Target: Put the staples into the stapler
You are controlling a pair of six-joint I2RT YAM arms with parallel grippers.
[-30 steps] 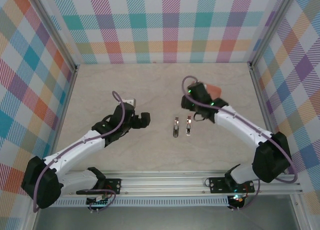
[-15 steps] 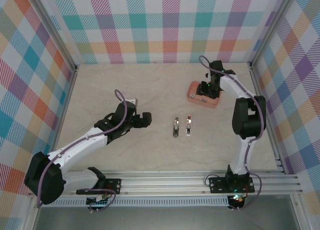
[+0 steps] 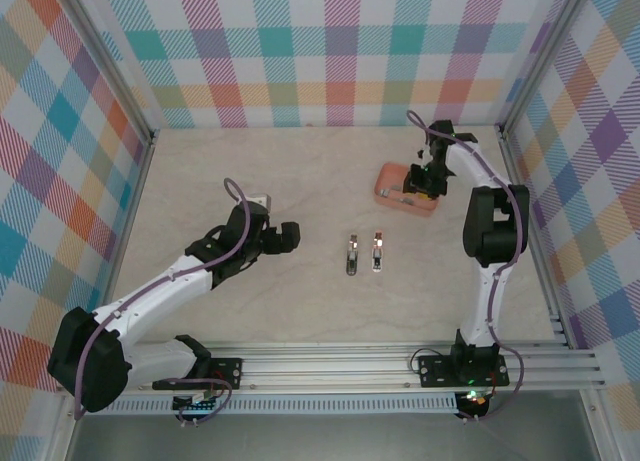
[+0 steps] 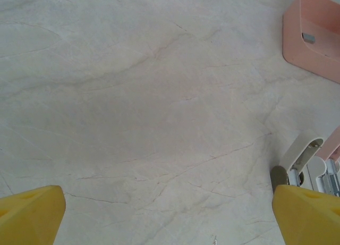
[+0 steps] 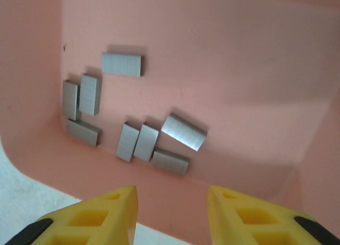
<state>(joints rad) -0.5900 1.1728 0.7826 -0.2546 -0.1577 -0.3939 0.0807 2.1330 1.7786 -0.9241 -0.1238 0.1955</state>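
1. The right gripper [image 5: 172, 194] hangs just above the near edge of the salmon tray [image 5: 239, 69], its yellow fingers [image 5: 106, 213] partly spread with nothing between them. In the top view it sits at the far right of the table [image 3: 300, 181], over the tray [image 3: 390, 181].
2. The left gripper [image 4: 170, 218] is spread wide and holds nothing. It hovers over bare table at the left centre [image 3: 288, 237].
3. The staples [image 5: 145, 142] lie loose on the tray floor, about eight short grey strips. Most are clustered toward the left wall, several touch or lean on one another, and one lies apart at the far side.
4. The stapler [image 3: 352, 254] lies near the middle of the table, well apart from the tray, next to a similar slim piece just to its right.
5. Handling, as a judgement:
   - Each strip looks very light and rigid.
   - The brushed metal looks smooth, so a strip may slide on the plastic or skid out of a loose pinch.
   - A strip is probably a glued row of staples, so a hard or twisting squeeze could snap it.
6. Where to take hold, also a judgement:
   - The best grip is across a strip's two long sides, near its middle, with the fingers coming straight down.
   - The tilted strip [image 5: 183, 131] on the right of the cluster looks the easiest pick, since it has free space around it.
   - The strips against the left wall leave little room for a finger.
   - Touching neighbours could be dragged along or picked up double.
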